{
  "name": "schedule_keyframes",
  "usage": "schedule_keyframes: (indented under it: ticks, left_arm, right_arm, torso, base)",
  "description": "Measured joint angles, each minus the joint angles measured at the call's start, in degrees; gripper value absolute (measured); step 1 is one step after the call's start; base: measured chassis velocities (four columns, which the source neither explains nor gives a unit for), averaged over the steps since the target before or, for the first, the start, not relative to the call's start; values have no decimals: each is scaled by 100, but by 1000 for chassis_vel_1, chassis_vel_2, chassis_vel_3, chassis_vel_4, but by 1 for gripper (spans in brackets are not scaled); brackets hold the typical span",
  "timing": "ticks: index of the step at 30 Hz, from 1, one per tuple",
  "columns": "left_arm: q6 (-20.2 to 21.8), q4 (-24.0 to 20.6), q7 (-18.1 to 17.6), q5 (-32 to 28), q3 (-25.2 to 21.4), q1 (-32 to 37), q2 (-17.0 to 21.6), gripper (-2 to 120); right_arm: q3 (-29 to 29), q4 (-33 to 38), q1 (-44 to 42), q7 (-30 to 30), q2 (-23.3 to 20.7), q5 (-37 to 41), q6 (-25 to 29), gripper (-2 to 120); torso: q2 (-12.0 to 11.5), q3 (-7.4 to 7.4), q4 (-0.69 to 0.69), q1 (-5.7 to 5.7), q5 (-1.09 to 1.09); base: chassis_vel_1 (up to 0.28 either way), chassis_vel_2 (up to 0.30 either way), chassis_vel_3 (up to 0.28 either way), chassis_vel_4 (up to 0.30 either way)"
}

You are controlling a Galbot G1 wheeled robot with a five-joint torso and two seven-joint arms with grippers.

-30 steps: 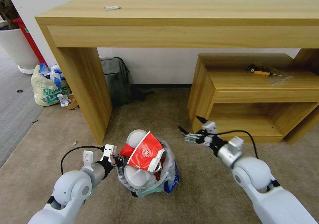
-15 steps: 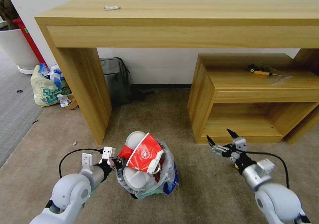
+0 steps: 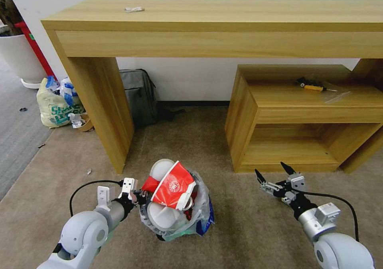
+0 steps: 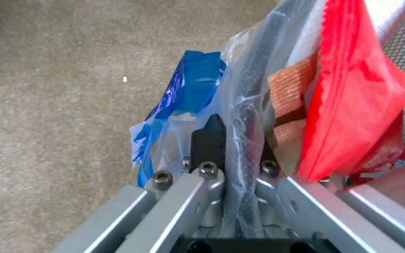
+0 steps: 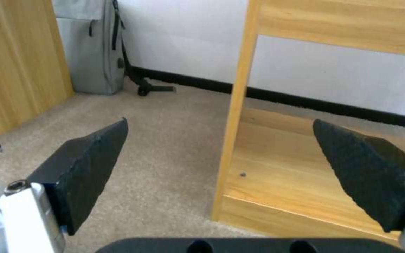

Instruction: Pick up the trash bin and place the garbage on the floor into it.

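Pinching the trash bin (image 3: 175, 217) rim, left gripper (image 3: 137, 195) fingers closed; right gripper (image 3: 272, 175) fingers spread, empty.

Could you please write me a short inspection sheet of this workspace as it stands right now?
Surface: beige carpet; a few specks near the desk leg.
Job's things: trash bin stuffed with a red paper cup, white cups and red wrappers.
Clutter: pale-yellow shopping bag with scraps beside it; grey backpack under the desk.
Grippers: left claw shut on the trash bin's bagged rim; right claw open, holding nothing, beside the low shelf unit.
Cables: black cable looping off the left wrist, another off the right wrist.
Surroundings: wooden desk, white planter, a screwdriver on the shelf unit.
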Motion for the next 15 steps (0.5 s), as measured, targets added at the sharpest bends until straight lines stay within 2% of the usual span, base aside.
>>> schedule_keyframes:
  ticks: [5, 15]
  left_arm:
    - [0, -24, 2, -1, -3, 35, -8, 0]
    - [1, -53, 8, 18, 14, 60, -33, 0]
  right_arm:
    - [-13, -12, 10, -4, -33, -3, -2, 100]
    - [-28, -66, -52, -18, -116, 13, 12, 100]
  torso:
    - [0, 0, 0, 0, 0]
    - [0, 0, -1, 0, 2]
  base:
    - [-172, -154, 176, 177]
    - [-223, -229, 215, 215]
